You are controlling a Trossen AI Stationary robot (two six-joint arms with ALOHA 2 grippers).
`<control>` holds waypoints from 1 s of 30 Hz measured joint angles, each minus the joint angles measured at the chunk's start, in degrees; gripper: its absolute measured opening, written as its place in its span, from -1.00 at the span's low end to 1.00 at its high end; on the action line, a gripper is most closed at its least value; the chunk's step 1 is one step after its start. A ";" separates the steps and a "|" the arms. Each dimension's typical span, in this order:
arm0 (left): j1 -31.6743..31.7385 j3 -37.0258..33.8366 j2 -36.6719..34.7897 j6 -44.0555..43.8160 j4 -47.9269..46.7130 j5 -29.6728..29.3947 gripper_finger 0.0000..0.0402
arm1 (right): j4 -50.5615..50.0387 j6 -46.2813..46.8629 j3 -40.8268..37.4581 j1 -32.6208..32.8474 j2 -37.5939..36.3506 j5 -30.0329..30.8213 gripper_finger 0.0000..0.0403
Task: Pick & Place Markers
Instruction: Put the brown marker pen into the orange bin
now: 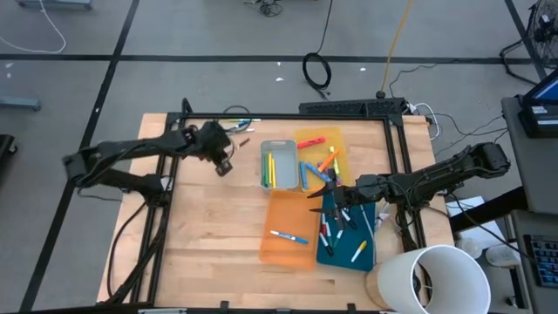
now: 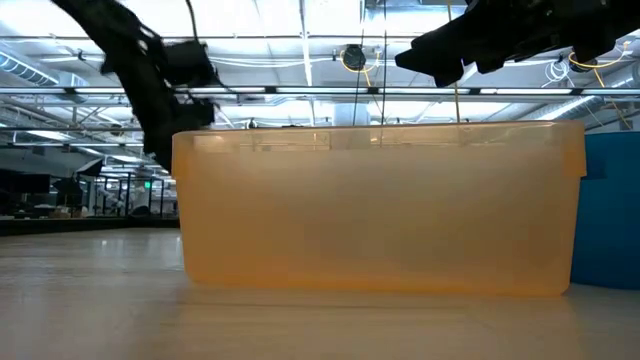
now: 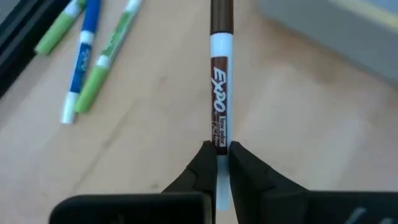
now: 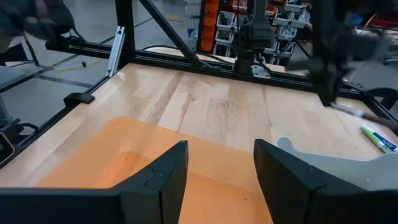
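Note:
My left gripper (image 1: 224,166) hangs over bare table left of the grey tray (image 1: 279,164), shut on a brown-and-white marker (image 3: 217,93). Beyond it, two green markers (image 3: 102,53) and a blue one (image 3: 81,56) lie flat on the wood. My right gripper (image 4: 221,149) is open and touches nothing, hovering over the far end of the orange tray (image 1: 290,228). Yellow and green markers (image 1: 270,166) lie in the grey tray, several in the yellow tray (image 1: 321,153) and the blue tray (image 1: 349,231), and one blue-white marker (image 1: 288,236) in the orange tray. My left gripper pinches the brown marker between its two fingers at the white end of the barrel (image 3: 218,144), just behind the printed label. The fingers lie along the marker, which sticks straight out ahead of them. It is lifted clear of the table.
A black frame (image 1: 288,116) runs along the table's far edge and both sides. A white cylinder (image 1: 432,279) stands at the near right corner. In the low view the orange tray's wall (image 2: 380,210) fills the middle. Bare wood lies on the table's left half (image 1: 209,227).

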 joint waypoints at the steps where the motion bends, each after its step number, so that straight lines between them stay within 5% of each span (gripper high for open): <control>1: -1.43 -0.57 -2.59 -0.55 0.46 -0.10 -0.89 | -0.10 0.02 0.01 -0.01 0.00 -0.03 -0.15; 4: -6.40 -3.10 -9.67 -1.39 6.94 1.82 -0.88 | 0.18 0.03 0.01 -0.15 0.00 0.08 -0.15; 8: -13.77 -11.59 -16.30 -1.28 28.43 4.49 -0.89 | 4.04 0.23 0.01 -1.10 0.47 0.14 -0.15; 12: -19.99 -20.49 -16.17 0.30 56.12 8.65 -0.89 | 11.83 0.14 0.15 -2.60 4.31 0.12 -0.15; 15: -23.71 -23.20 -13.58 0.64 67.83 10.80 -0.89 | 16.19 -1.27 1.52 -4.46 8.35 0.02 -0.15; 21: -29.86 -19.20 -8.01 2.07 71.19 11.00 -0.89 | 16.95 -1.83 7.95 -7.88 15.63 -0.34 -0.15; 30: -33.69 -11.12 3.72 5.09 70.12 10.87 -0.89 | 17.59 -3.00 14.59 -7.75 20.43 -10.69 -0.15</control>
